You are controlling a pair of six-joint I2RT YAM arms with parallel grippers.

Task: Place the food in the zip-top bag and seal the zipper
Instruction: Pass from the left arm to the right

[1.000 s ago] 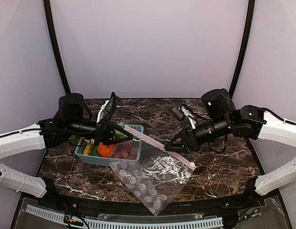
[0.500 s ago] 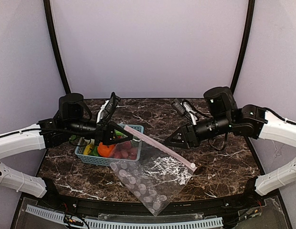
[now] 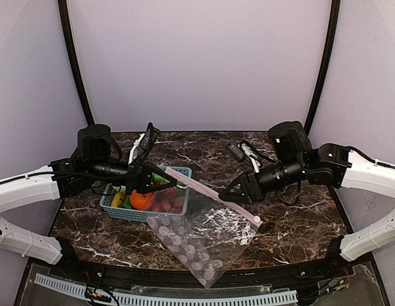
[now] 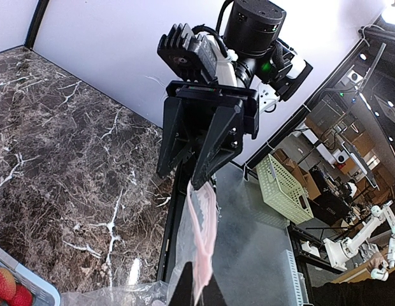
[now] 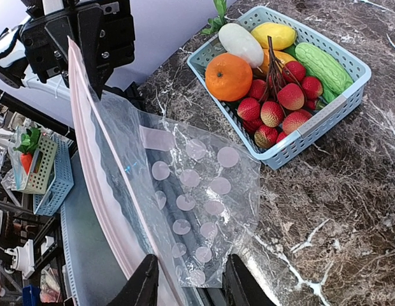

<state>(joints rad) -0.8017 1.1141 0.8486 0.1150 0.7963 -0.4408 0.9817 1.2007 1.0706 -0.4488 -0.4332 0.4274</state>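
Left pincer [image 4: 197, 288] is clenching one end of the zipper [image 4: 201, 233], holding it up off the surface [image 3: 293, 210]. The left arm is reaching low and level over the basket [image 5: 325, 121], which is sitting just beneath that pincer with the food [image 5: 274, 95] inside. Right pincer [image 5: 191, 264] is facing it farther along the strip, fingers spread, the zipper running against one finger. The right arm is angling down, wrist turned inward. Between both pincers the zip-top bag [image 3: 201, 239] is hanging, draping toward the surface's near edge.
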